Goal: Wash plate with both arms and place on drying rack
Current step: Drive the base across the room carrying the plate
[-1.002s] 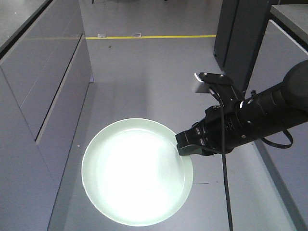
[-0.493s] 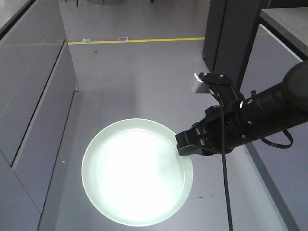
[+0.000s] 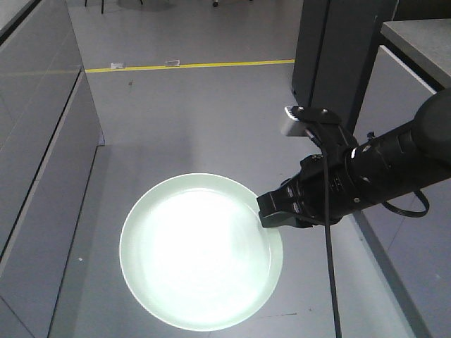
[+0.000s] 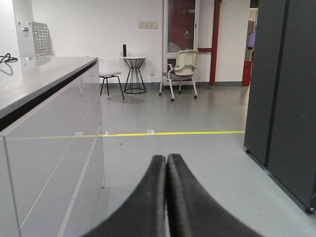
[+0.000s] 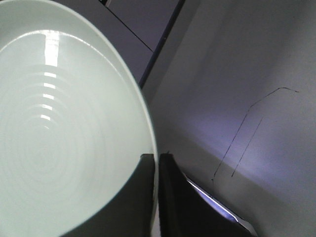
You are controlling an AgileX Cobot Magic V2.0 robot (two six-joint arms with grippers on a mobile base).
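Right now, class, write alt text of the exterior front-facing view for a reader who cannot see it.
The right gripper of a black arm clamps the right-hand rim of a pale mint-green plate, held face up above a grey floor. At left stand grey cabinets, at upper right a dark cabinet, and a yellow line crosses the floor beyond.

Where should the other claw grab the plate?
Probably the bare rim of the plate, opposite where the right claw pinches it. The plate is flat, thin and face-up, so only its raised edge offers a grip. The left claw, now shut, should open and slide in level from the left.
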